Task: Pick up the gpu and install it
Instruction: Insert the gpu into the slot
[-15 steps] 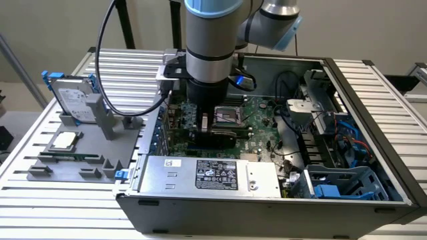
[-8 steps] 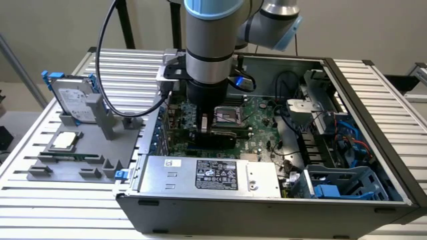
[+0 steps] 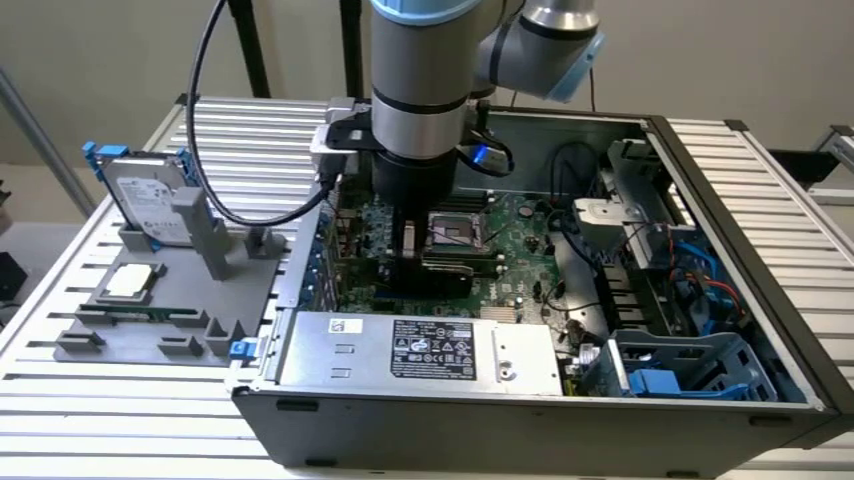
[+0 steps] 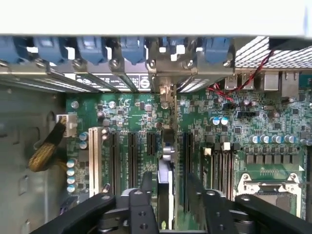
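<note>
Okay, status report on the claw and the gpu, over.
Claw down inside the case, open around the gpu. Card edge-on over the motherboard slots, bracket end toward the rear openings. Nothing seen blocking the slot.

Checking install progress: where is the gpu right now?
The gpu stands on edge between the gripper fingers, over the green motherboard inside the computer case, among the expansion slots.

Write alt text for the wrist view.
The gpu stands edge-on between the open gripper fingers above the green motherboard, in line with the expansion slots. Blue slot latches line the case edge beyond.
</note>
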{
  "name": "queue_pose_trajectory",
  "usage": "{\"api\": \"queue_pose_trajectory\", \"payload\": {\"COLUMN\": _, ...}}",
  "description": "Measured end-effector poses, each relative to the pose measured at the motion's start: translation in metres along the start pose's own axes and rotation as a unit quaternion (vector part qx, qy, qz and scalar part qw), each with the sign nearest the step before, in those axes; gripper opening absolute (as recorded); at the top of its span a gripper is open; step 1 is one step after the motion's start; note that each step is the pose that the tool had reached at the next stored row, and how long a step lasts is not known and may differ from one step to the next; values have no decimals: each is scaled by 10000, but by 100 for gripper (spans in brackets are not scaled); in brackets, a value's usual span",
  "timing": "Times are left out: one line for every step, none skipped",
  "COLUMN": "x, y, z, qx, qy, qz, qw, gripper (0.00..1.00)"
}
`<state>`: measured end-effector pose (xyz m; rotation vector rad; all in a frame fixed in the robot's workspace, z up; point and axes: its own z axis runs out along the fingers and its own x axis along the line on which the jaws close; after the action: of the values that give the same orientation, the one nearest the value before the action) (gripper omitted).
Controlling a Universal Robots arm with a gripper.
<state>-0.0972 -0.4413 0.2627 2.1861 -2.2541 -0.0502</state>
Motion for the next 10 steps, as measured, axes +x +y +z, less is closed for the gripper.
{"api": "queue_pose_trajectory", "payload": {"x": -1, "y": 1, "z": -46, "qx": 0, "qy": 1, "qz": 0, "qw": 10000, "gripper": 100}}
{"api": "queue_pose_trajectory", "payload": {"x": -2, "y": 2, "z": -94, "qx": -1, "qy": 1, "qz": 0, "qw": 10000, "gripper": 100}}
{"api": "queue_pose_trajectory", "payload": {"x": -3, "y": 3, "z": -135, "qx": 0, "qy": 0, "qz": 0, "qw": 10000, "gripper": 100}}
{"api": "queue_pose_trajectory", "payload": {"x": -3, "y": 4, "z": -185, "qx": -1, "qy": 2, "qz": 0, "qw": 10000, "gripper": 100}}
{"api": "queue_pose_trajectory", "payload": {"x": -5, "y": 5, "z": -230, "qx": 0, "qy": 1, "qz": 0, "qw": 10000, "gripper": 100}}
{"api": "queue_pose_trajectory", "payload": {"x": -5, "y": 6, "z": -274, "qx": -1, "qy": 2, "qz": 0, "qw": 10000, "gripper": 100}}
{"api": "queue_pose_trajectory", "payload": {"x": -5, "y": 7, "z": -313, "qx": 0, "qy": -1, "qz": -1, "qw": 10000, "gripper": 0}}
{"api": "queue_pose_trajectory", "payload": {"x": -5, "y": 7, "z": -337, "qx": 0, "qy": -6, "qz": -1, "qw": 10000, "gripper": 0}}
{"api": "queue_pose_trajectory", "payload": {"x": -4, "y": 8, "z": -344, "qx": -1, "qy": -13, "qz": -1, "qw": 10000, "gripper": 0}}
{"api": "queue_pose_trajectory", "payload": {"x": -4, "y": 8, "z": -345, "qx": -1, "qy": -18, "qz": -1, "qw": 10000, "gripper": 0}}
